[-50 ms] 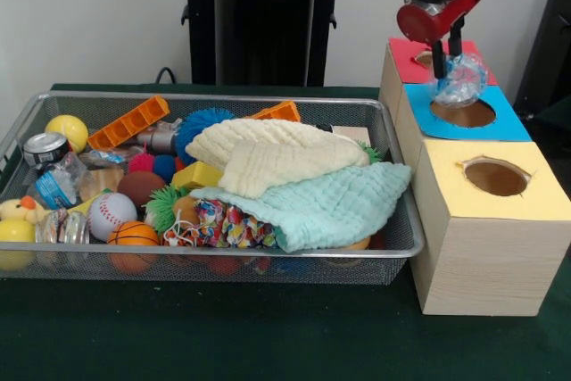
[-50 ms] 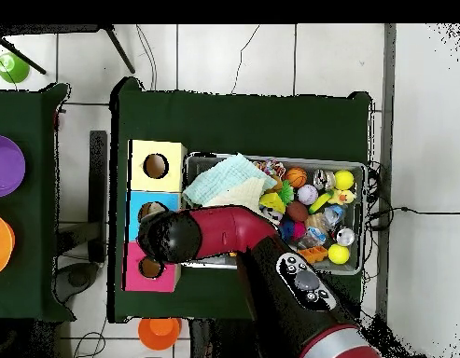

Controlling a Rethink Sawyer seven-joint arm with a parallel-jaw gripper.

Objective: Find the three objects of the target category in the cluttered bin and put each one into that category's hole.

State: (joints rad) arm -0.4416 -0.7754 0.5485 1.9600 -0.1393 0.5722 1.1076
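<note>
The tool (image 1: 449,53) pinches a crumpled clear plastic object (image 1: 461,80) just above the blue-topped box's round hole (image 1: 462,113) — released off-centre, it could catch on the rim.

Front view: camera low and close at the tabletop (image 1: 268,345) edge, looking down at a slant across the wire basket (image 1: 214,260) and the row of three wooden boxes (image 1: 486,238) toward the wall.

Overhead view: camera high, looking straight down from farther off, taking in the whole tabletop (image 2: 243,117), floor and neighbouring tables.

Shared: basket (image 2: 356,168), boxes (image 2: 157,144), green tabletop. Boxes sit right of the basket in front view, left in overhead view.
</note>
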